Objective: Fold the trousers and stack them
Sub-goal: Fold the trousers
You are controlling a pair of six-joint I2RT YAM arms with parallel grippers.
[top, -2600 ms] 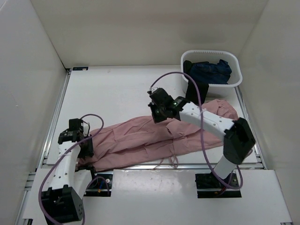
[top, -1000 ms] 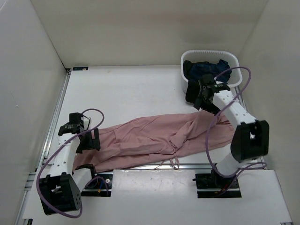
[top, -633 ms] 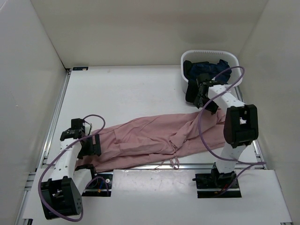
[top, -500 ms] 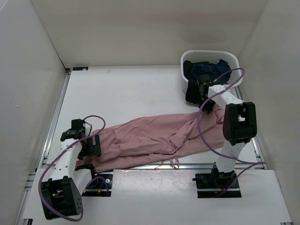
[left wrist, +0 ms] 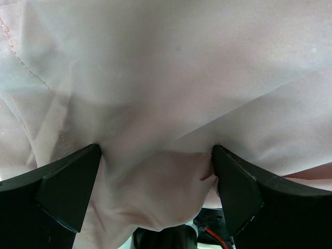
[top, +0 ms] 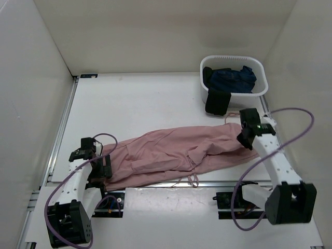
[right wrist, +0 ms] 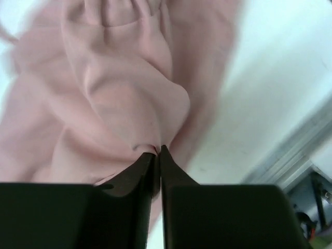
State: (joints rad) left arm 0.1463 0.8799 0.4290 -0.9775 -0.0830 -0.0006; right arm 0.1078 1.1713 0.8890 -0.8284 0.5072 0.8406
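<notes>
trousers: dusty-pink thin fabric trousers (top: 176, 153) stretched along near edge of white table (top: 135, 104) | right gripper (right wrist: 157, 150): pinched shut on right-end fold | left gripper (left wrist: 155, 171): jaws wide, cloth between, unclamped | advice: clamp left end first, then lift both evenly

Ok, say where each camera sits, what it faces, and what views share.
Top external: above, behind the robot, looking down on table, trousers, basket; both arms show.
Left wrist: on that wrist, facing pink fabric inside the open left gripper.
Right wrist: on that wrist, looking along the right gripper, shut on the trousers.
Shared: all three show the trousers.
</notes>
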